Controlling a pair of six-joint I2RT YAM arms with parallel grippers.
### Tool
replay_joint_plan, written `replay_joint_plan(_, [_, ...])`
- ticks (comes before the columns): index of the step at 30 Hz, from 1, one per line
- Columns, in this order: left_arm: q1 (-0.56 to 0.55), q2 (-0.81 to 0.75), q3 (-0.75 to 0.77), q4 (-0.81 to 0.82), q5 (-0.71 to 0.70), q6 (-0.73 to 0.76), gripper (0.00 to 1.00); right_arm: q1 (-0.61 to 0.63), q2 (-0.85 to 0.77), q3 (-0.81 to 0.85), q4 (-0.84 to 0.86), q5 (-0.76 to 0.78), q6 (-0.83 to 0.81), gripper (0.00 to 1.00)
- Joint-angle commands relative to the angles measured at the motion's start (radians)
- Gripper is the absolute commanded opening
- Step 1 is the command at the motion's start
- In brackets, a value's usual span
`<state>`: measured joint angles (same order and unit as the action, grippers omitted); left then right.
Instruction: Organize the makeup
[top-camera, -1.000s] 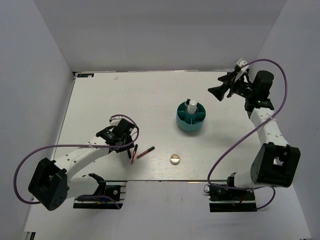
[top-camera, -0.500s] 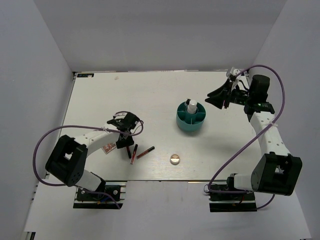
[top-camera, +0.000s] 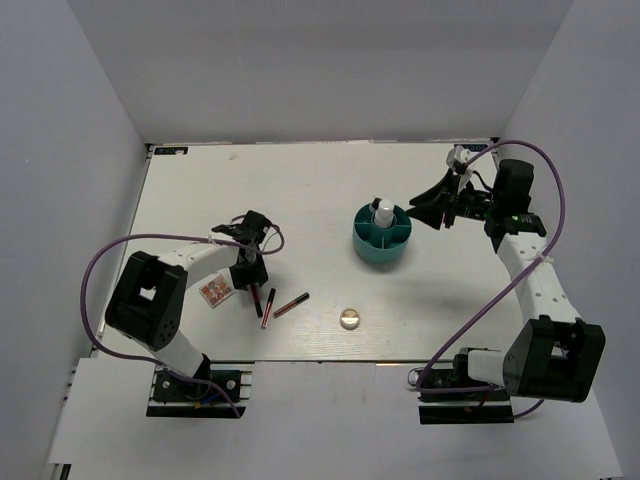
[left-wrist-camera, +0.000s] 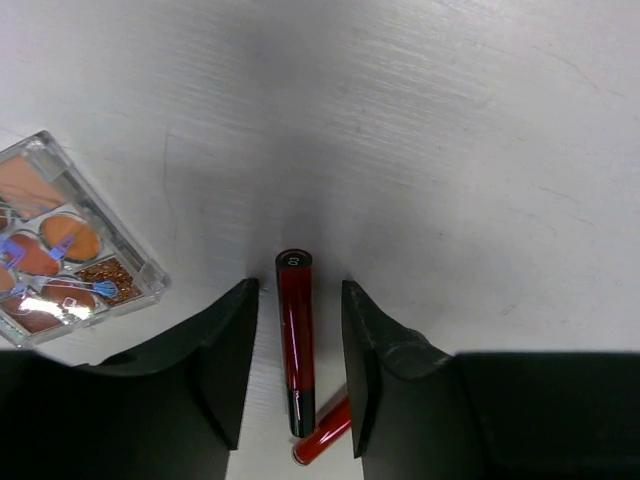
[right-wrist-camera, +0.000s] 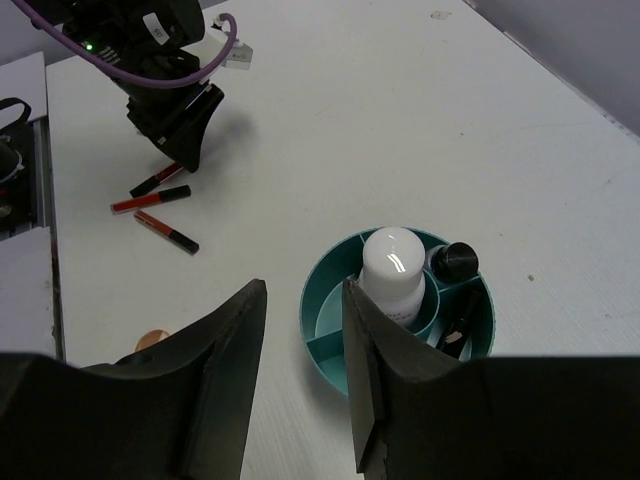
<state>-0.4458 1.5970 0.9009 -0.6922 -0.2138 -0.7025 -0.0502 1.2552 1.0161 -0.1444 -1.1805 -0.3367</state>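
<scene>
- While it lies flat on the white table (top-camera: 300, 180), the small square palette (top-camera: 215, 291) is the thing furthest to the left. It sits just beside the left gripper.
- The left gripper (top-camera: 254, 283) points down at the table with its two fingers (left-wrist-camera: 222, 360) spread apart. A red stick with a black cap (left-wrist-camera: 295, 340) lies in the gap between them. A thin strip of table shows on each side of the stick, so nothing is squeezed or picked up.
- A second red stick (top-camera: 268, 307) and a third red stick (top-camera: 291, 305) lie flat just to the right.
- The round metallic compact (top-camera: 349, 318) sits alone near the front edge of the table.
- The teal round cup (top-camera: 380, 258) stands near the middle of the table. A white bottle (top-camera: 383, 212) stands upright inside it. In the sections next to the bottle are a black round cap (right-wrist-camera: 455, 260) and a thin black stick (right-wrist-camera: 458, 330).
- The right gripper (top-camera: 420, 207) hangs in the air just to the right of the cup. Its fingers are wide apart and have hold of nothing.
</scene>
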Motion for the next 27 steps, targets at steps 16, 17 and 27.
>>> replay_joint_plan(16, [0.041,-0.022,0.085,-0.006,0.122,0.135,0.12,0.004,-0.063,-0.036,-0.029,-0.076,-0.055,0.63])
replay_joint_plan(17, [0.041,-0.043,0.116,-0.019,0.116,0.147,0.12,0.006,-0.062,-0.031,-0.062,-0.088,-0.089,0.69])
replay_joint_plan(27, [0.010,-0.046,0.473,0.115,0.402,0.288,0.06,0.016,-0.057,-0.034,-0.146,-0.142,-0.174,0.64])
